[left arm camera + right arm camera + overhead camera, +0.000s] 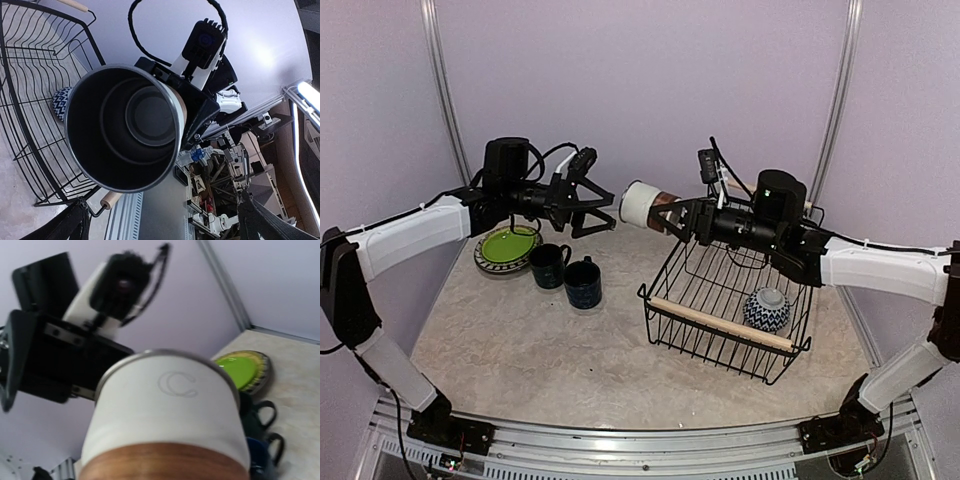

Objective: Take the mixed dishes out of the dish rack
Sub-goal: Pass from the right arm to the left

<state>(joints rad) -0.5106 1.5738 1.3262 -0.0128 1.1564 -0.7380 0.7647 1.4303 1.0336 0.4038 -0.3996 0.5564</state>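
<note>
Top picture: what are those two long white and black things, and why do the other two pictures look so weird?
Those are two robot arms bolted to the table. Each ends in a gripper that pinches things. The top picture comes from a camera above and behind them. The other two come from cameras on the wrists, so everything looks huge and tilted. The right gripper holds a white cup with a brown band sideways in the air. The left gripper is open, facing the cup's mouth; its camera looks inside. On the table are a green plate, two dark blue mugs and a black wire dish rack with a blue-white bowl in it.
</note>
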